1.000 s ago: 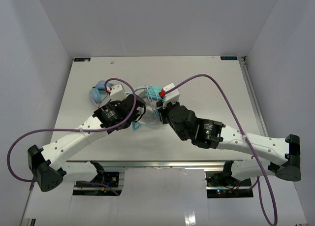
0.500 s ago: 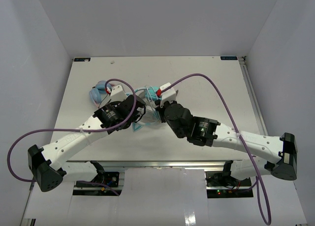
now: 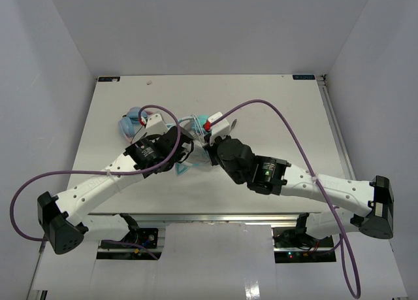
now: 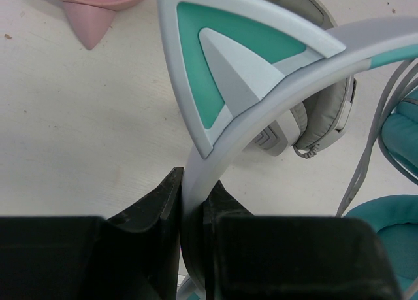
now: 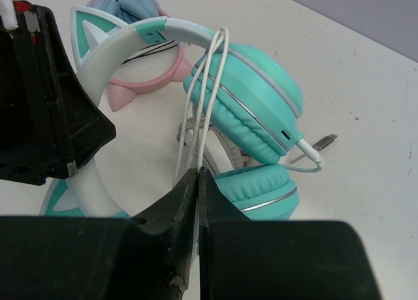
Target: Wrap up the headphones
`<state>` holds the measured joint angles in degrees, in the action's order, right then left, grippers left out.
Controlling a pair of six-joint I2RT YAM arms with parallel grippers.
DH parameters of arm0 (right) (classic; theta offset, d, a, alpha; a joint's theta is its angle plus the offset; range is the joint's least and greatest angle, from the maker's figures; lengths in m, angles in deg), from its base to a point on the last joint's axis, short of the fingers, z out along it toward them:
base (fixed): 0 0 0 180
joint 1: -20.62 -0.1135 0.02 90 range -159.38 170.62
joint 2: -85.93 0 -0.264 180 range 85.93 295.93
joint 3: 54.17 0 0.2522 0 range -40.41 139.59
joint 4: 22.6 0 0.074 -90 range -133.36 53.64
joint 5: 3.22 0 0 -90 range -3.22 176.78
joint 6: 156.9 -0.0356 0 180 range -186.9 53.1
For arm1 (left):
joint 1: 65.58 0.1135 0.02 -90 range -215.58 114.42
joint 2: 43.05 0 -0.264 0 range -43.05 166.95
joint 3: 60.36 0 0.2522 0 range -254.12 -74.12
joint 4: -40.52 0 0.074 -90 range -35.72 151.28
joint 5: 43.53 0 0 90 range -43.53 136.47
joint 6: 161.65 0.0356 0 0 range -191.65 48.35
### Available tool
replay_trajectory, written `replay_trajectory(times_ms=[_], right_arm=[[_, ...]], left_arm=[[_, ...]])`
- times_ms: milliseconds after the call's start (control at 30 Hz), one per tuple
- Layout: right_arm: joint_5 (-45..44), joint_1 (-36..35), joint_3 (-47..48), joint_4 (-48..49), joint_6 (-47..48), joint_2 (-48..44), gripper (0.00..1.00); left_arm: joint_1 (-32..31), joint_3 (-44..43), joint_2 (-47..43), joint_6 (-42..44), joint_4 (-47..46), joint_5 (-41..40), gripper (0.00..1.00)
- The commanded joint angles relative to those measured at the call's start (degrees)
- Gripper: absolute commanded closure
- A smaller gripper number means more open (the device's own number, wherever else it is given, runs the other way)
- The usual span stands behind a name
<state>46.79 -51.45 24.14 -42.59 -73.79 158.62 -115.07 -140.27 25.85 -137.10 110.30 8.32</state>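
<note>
Here, our left end effector [image 4: 193, 205] is clamped shut on the headband [image 4: 274, 117] of the headphones [image 5: 251, 110]. Its matte black fingers press against either side of the smooth, pale plastic arc. Just above that grip rises a cat-ear point [image 4: 222, 65], a triangular shell with a pale rim and a teal inset.

Our right end effector [image 5: 197, 182] is pinched closed on the thin whitish cable [image 5: 210, 84]. Several strands of it run up from between the fingers and loop over the top of the headband. The two ear cups [image 5: 261, 189] are round and turquoise, with soft, slightly wrinkled cushions and a thin silvery seam around each shell, and they sit close together.

The headphones are near the middle of the white bench [image 3: 261, 84], between our two arms. To the left of them lie pink-and-blue headphones [image 5: 124, 94] with pink cat ears. Under the teal cups are grey-white headphones [image 4: 323, 110] with padded grey cushions. A small dark plug [image 5: 324, 142] rests on the bench near the upper cup.
</note>
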Motion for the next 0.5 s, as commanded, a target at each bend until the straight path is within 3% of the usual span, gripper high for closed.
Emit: replay_trajectory(times_ms=[0, 467], right_arm=[[1.66, -1.48, -0.99, 2.27, 0.39, -2.20, 0.92], [-0.34, -2.55, -6.48, 2.73, -1.01, -3.69, 0.92]], left_arm=[[0.10, -3.45, 0.17, -4.30, -0.32, -1.58, 1.00], [0.19, -4.96, -0.43, -6.61, 0.38, -0.49, 1.00]])
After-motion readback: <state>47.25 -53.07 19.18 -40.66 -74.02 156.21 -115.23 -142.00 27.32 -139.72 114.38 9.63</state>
